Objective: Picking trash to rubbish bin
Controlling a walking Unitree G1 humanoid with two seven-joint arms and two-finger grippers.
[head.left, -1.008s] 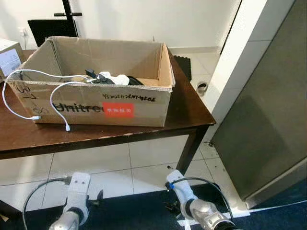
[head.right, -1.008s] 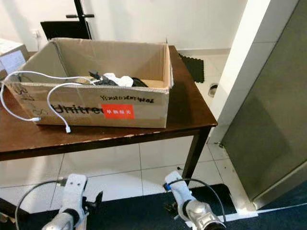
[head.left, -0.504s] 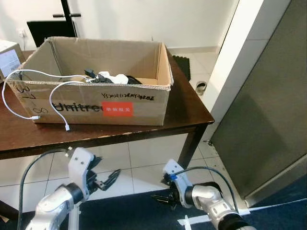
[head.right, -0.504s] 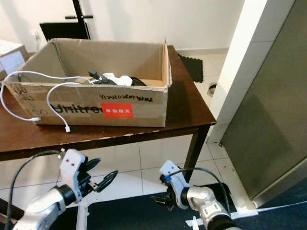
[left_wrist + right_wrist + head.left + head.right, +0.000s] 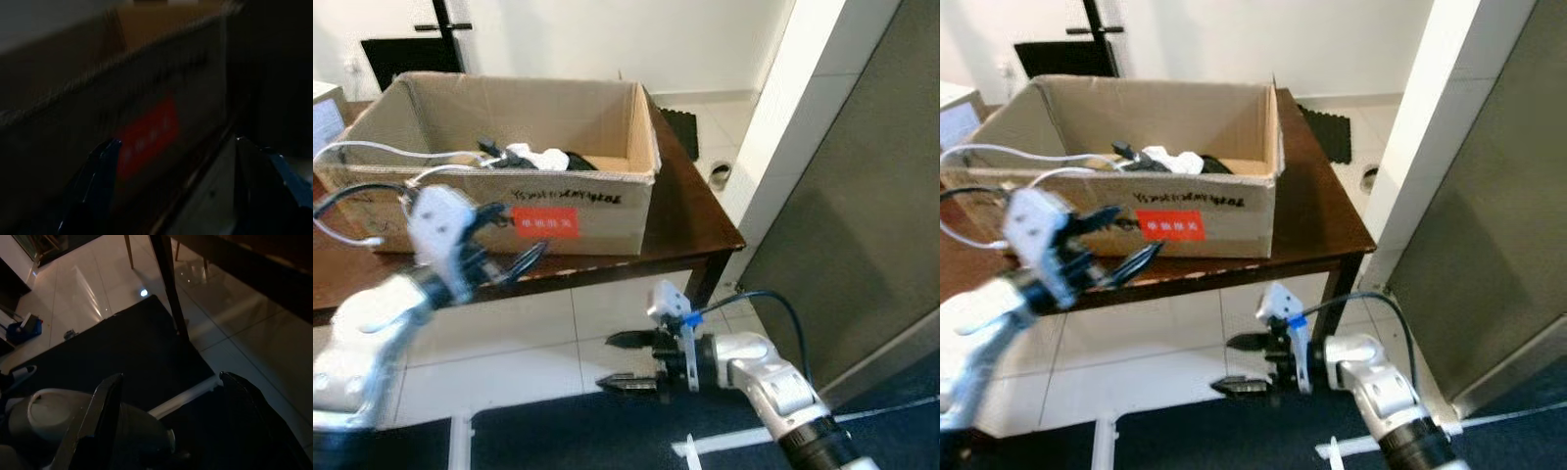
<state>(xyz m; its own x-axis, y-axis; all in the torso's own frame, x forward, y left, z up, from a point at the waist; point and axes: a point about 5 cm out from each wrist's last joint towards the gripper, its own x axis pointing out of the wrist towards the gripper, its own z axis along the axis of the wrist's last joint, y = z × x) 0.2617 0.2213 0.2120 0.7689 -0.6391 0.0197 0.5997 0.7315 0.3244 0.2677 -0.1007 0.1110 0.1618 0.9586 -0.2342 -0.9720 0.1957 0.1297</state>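
My left gripper, fingers apart, hovers before the open corrugated cardboard box on the dark wooden table. White crumpled trash lies inside the box. My right gripper, fingers spread, hangs over pale glossy floor tiles.

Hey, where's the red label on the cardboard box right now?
The red label sits on the front face of the cardboard box on the brown table, just right of the raised left gripper in the head views.
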